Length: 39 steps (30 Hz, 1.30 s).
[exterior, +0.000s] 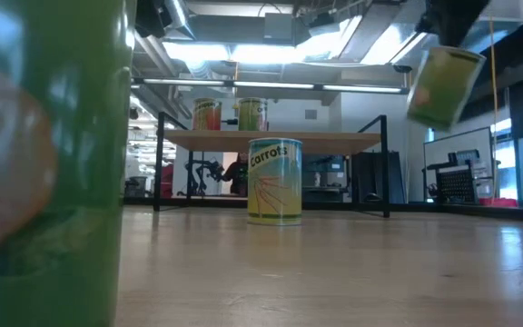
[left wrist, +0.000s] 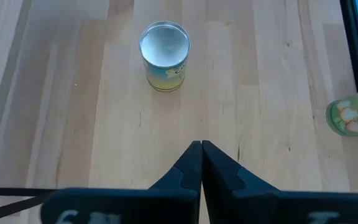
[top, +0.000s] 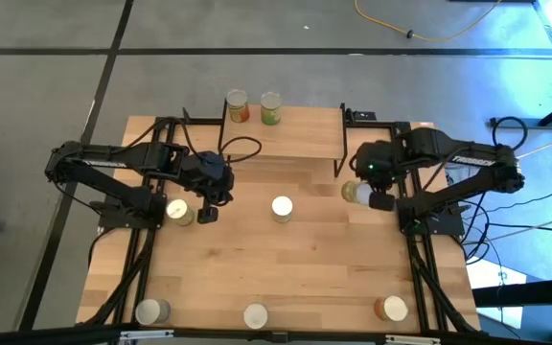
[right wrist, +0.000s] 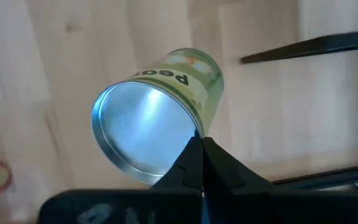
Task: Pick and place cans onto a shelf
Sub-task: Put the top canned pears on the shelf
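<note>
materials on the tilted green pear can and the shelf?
Tilted green-labelled pear can: likely tin-plated steel, its bare end a brushed silvery disc with a rolled rim; glossy printed label. Single-level shelf: pale matte wood top board with visible grain, on thin black legs, probably painted metal.

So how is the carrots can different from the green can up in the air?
The carrots can stands upright on the table; the green can hangs tilted, pinched at its rim by the right gripper. The carrots can's label is blue and yellow; the other's is green. Both are small silvery-topped tins.
</note>
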### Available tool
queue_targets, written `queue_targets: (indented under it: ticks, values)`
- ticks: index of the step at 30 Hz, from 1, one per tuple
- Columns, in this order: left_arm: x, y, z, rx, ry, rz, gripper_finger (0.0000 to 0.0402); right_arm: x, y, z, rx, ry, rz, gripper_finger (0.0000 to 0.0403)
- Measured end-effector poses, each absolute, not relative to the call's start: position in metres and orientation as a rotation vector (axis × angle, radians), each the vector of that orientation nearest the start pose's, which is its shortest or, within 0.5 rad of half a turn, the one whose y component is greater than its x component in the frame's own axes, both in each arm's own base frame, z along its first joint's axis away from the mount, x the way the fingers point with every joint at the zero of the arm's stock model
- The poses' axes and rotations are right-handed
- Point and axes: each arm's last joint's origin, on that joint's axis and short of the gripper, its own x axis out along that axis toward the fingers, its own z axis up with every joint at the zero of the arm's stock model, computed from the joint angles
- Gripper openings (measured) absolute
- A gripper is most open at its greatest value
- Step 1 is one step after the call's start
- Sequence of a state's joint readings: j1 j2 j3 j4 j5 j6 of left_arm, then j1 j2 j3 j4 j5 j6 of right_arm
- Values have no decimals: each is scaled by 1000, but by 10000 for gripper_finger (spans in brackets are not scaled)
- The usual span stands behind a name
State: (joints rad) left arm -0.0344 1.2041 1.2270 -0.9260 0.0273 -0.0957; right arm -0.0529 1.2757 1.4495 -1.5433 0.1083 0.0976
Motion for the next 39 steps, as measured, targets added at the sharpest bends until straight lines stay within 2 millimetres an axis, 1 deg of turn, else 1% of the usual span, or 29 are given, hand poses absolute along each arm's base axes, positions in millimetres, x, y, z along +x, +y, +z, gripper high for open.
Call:
queue_targets:
  ticks: [4, 9, 18, 21, 24, 30, 36, 39]
  values:
    - [229, -9, 340, -85, 906, -14, 0, 206, -21, 372, 25, 1342, -232, 0]
    - [229, -9, 340, -86, 906, -14, 0, 224, -34, 383, -2, 1326, -232, 0]
    - [229, -9, 340, -86, 906, -14, 0, 254, -71, 413, 5, 1237, -254, 0]
    - [228, -9, 339, -86, 907, -14, 0, 264, -86, 418, 24, 1226, -288, 0]
    - [228, -9, 339, -85, 909, -14, 0, 276, -102, 414, 73, 1229, -296, 0]
    - [228, -9, 339, -85, 910, -14, 0, 297, -133, 399, 142, 1251, -246, 0]
    - [228, -9, 339, -85, 914, -14, 0, 305, -160, 388, 173, 1280, -275, 0]
    - [228, -9, 339, -80, 914, -17, 0, 305, -170, 383, 187, 1293, -288, 0]
